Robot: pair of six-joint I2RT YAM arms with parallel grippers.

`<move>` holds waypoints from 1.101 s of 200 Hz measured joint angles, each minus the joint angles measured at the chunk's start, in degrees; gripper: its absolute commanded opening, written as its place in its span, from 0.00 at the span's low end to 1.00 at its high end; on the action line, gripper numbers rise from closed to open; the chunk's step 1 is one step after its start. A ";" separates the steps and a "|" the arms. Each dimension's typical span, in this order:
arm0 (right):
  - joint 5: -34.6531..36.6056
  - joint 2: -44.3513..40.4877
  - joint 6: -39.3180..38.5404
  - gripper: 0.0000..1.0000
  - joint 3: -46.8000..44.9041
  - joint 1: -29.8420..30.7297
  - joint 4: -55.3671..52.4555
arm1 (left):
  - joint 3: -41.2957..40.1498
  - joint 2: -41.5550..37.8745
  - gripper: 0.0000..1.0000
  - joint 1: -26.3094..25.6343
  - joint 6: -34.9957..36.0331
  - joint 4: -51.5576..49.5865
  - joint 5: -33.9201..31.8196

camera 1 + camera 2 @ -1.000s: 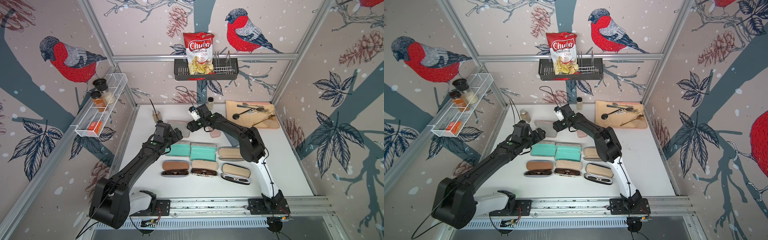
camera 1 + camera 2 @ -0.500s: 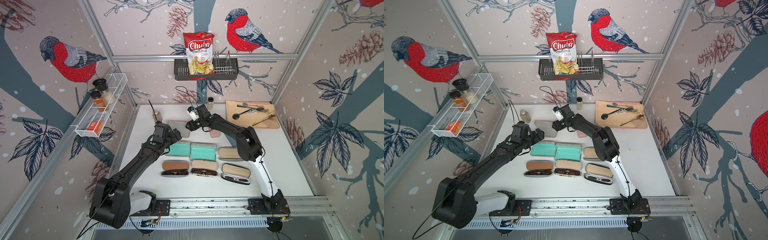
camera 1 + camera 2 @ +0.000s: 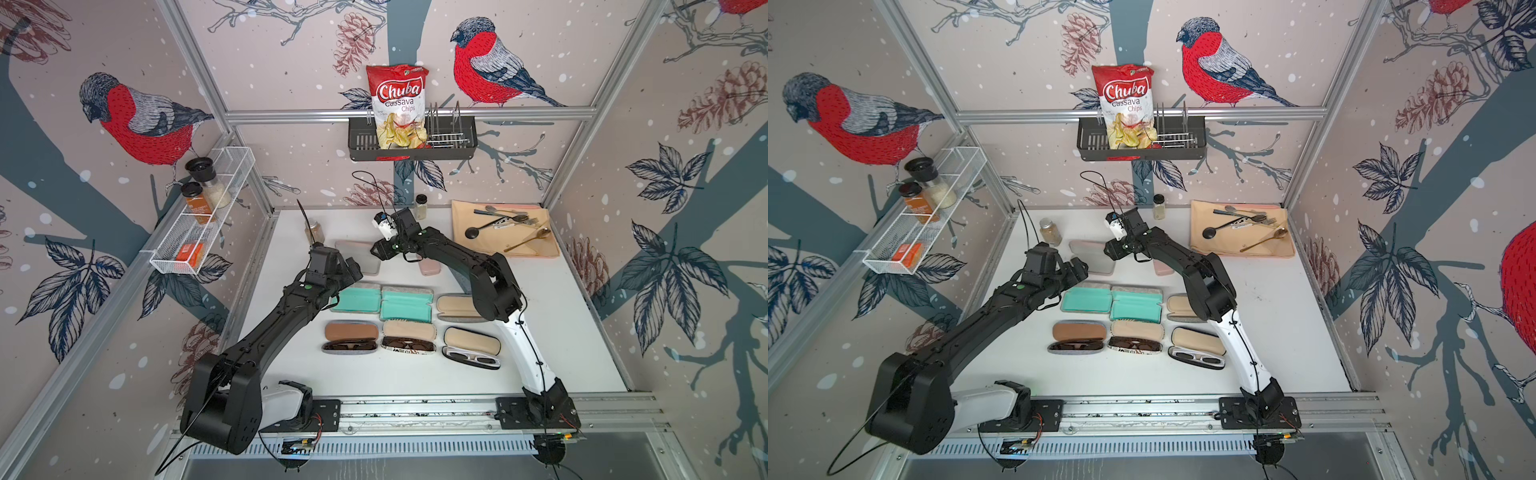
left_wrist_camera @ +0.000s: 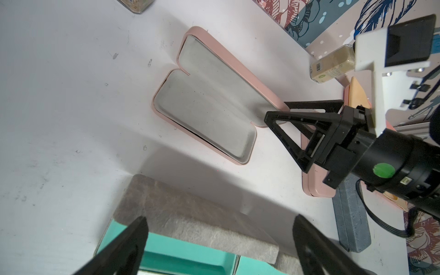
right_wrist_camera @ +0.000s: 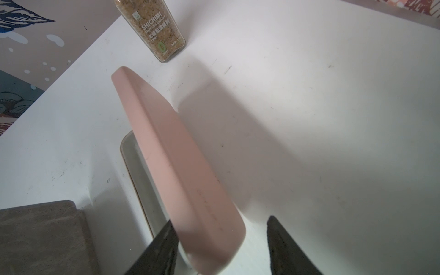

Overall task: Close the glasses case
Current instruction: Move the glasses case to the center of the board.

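Observation:
The glasses case (image 3: pixel 353 254) (image 3: pixel 1090 254) is pink with a grey lining (image 4: pixel 209 104) and lies open at the back of the white table. Its far half (image 5: pixel 176 152) is tilted up off the table. My right gripper (image 3: pixel 376 251) (image 3: pixel 1109 251) (image 4: pixel 276 114) (image 5: pixel 221 220) is open and straddles the end of that raised half. One finger (image 5: pixel 164 240) touches the half's inner side, and the other (image 5: pixel 281 238) stands clear of it. My left gripper (image 3: pixel 353 268) (image 3: pixel 1079 266) (image 4: pixel 220 217) hangs wide open and holds nothing, just in front of the case, over a grey felt lid (image 4: pixel 190 214).
Several open cases lie in two rows mid-table: teal ones (image 3: pixel 382 301), beige ones (image 3: pixel 455 305), and front ones holding sunglasses (image 3: pixel 351 345). A shut pink case (image 3: pixel 430 268) lies under the right arm. Spice jars (image 3: pixel 314 230) (image 3: pixel 421 206) and a cutlery mat (image 3: pixel 505 245) stand at the back.
My right gripper has shifted a little left to the pink case's end and its jaws have narrowed. The left arm has barely moved.

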 measured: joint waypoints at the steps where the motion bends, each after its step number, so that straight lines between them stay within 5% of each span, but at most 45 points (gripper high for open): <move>1: -0.04 0.02 0.00 0.54 0.09 -0.02 0.00 | 0.00 0.04 0.95 0.00 0.00 -0.02 0.00; 148: -0.17 1.20 0.22 0.13 0.98 -0.17 -0.96 | 0.00 1.60 0.94 0.42 -0.02 0.28 1.51; 220: 3.80 -1.86 0.42 0.09 -2.25 -1.20 -1.27 | -0.13 1.51 0.94 0.44 -0.04 0.39 1.73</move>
